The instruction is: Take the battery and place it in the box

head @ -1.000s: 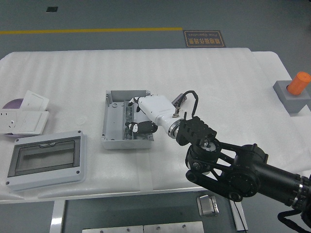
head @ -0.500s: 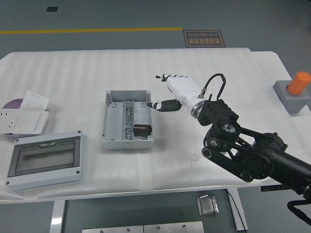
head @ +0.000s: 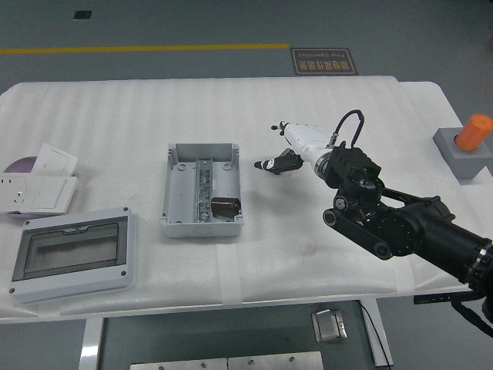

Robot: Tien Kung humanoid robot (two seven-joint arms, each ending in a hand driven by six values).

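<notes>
Since the earlier frames the right hand (head: 286, 148) has been drawn back from the junction box (head: 202, 187) toward the right, and it is now seen well apart from the box over the bare desk (head: 115, 116). The battery (head: 226, 206) has been left inside the box, where it lies in the near right corner beside the metal rail.

The right hand is held nearly level, so its white shell is seen side-on and only some dark fingers (head: 271, 163) can be made out, loosely extended leftward with nothing held between them. The black forearm behind it is cut off at the picture's lower right edge. The left hand is not seen at all.

The hand is held just above the desk, its wrist raised, with a black cable looped over the wrist joint.

At the desk's left, a transparent-lidded enclosure cover (head: 73, 255) is laid flat, and white socket plates (head: 38, 183) are stacked beyond it, partly cut by the picture edge. An orange cylinder (head: 474, 131) is set tilted in a grey block (head: 461, 158) at the far right.
</notes>
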